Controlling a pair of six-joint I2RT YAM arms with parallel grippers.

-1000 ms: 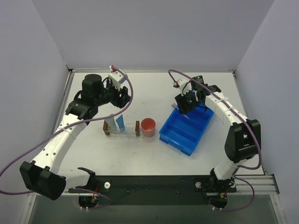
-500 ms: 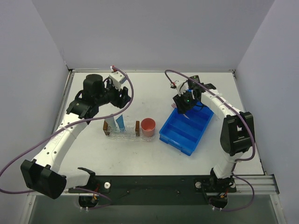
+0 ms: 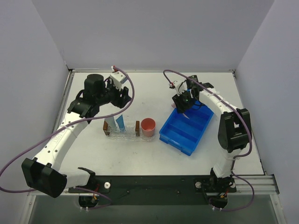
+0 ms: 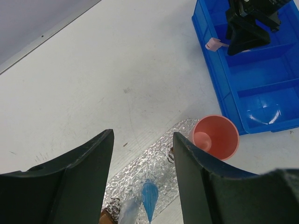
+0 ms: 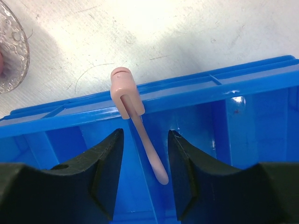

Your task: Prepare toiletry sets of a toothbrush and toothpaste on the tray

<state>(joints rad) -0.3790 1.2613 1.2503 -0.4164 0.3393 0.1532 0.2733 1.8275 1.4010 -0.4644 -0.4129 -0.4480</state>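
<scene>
One small shift: the right gripper (image 3: 183, 103) has slid a touch left over the far end of the blue bin (image 5: 201, 86) and now straddles the toothbrush (image 5: 125, 88), so the pick looks lined up but not made. Its jaws are spread, pink handle in the gap and touching neither finger as far as I can tell, head hooked over the bin's rim. Left gripper (image 4: 142, 136) hangs wide open and empty above the tray (image 4: 156, 156), where the toothpaste (image 4: 149, 198) already sits
</scene>
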